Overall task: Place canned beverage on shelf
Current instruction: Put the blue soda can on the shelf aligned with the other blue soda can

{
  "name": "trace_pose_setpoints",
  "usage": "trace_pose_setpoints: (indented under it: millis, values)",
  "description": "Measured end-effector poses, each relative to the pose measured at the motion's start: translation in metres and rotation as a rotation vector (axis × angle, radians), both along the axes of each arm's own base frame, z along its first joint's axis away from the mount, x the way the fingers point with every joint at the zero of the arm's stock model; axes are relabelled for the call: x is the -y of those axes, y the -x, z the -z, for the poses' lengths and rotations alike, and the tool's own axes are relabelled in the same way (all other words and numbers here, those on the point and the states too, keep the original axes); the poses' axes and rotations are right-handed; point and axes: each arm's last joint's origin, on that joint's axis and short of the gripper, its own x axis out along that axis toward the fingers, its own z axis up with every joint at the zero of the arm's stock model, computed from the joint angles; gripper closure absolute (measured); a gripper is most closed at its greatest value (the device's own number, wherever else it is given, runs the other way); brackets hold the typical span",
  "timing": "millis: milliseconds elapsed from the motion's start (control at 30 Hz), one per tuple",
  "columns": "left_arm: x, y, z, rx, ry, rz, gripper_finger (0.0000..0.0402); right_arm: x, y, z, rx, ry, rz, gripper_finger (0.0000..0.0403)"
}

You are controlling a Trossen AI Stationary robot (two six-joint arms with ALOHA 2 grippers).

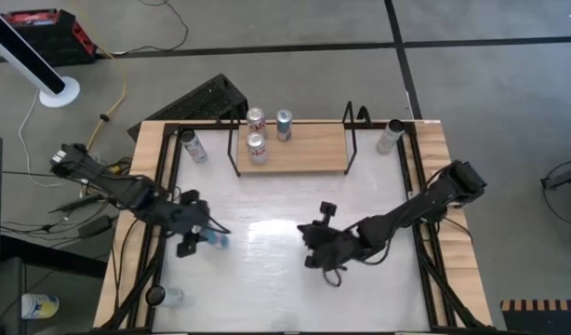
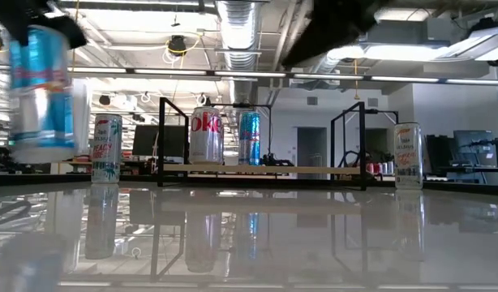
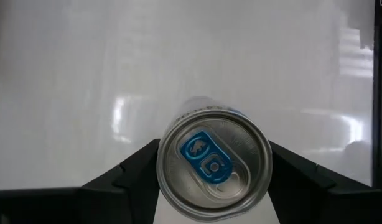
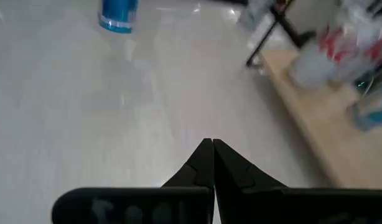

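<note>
A blue and silver can is held upright in my left gripper over the left half of the white table. It also shows in the low view and the right wrist view. The light-wood shelf with black end rails stands at the far middle. It carries three upright cans on its left half. My right gripper is shut and empty over the table's middle. My left gripper pinches the can's side wall just under its top rim between its two fingers, one on each side. The fingers come from above, pointing down. The can stands upright in the hold, its tab end up. In the low view its bottom is clear of the table.
One loose can stands left of the shelf and one right of it. Another can is at the near left edge. The shelf's right half is bare. Black rails run along both table sides.
</note>
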Motion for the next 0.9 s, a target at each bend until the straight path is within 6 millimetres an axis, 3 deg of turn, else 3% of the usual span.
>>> trace_pose_setpoints:
  millis: [133, 233, 367, 533, 733, 900]
  values:
    - [-0.004, -0.038, -0.015, 0.005, -0.134, 0.1, 0.0182, 0.031, 0.023, 0.015, 0.132, -0.11, -0.004, 0.0381]
    - [-0.019, -0.068, -0.03, 0.021, -0.221, 0.129, 0.0182, 0.05, 0.037, 0.015, 0.277, -0.222, -0.07, 0.0381]
    - [-0.058, -0.107, -0.054, 0.05, -0.269, 0.114, 0.0182, 0.058, 0.052, 0.022, 0.386, -0.281, -0.15, 0.0381]
    - [-0.121, -0.15, -0.073, 0.059, -0.283, 0.097, 0.0182, 0.057, 0.062, 0.035, 0.365, -0.246, -0.158, 0.0381]
    - [-0.189, -0.195, -0.069, 0.023, -0.292, 0.06, 0.0182, 0.06, 0.068, 0.042, 0.308, -0.18, -0.174, 0.0377]
    - [-0.23, -0.219, -0.05, -0.061, -0.303, 0.069, 0.0182, 0.066, 0.072, 0.039, 0.281, -0.17, -0.156, 0.0377]
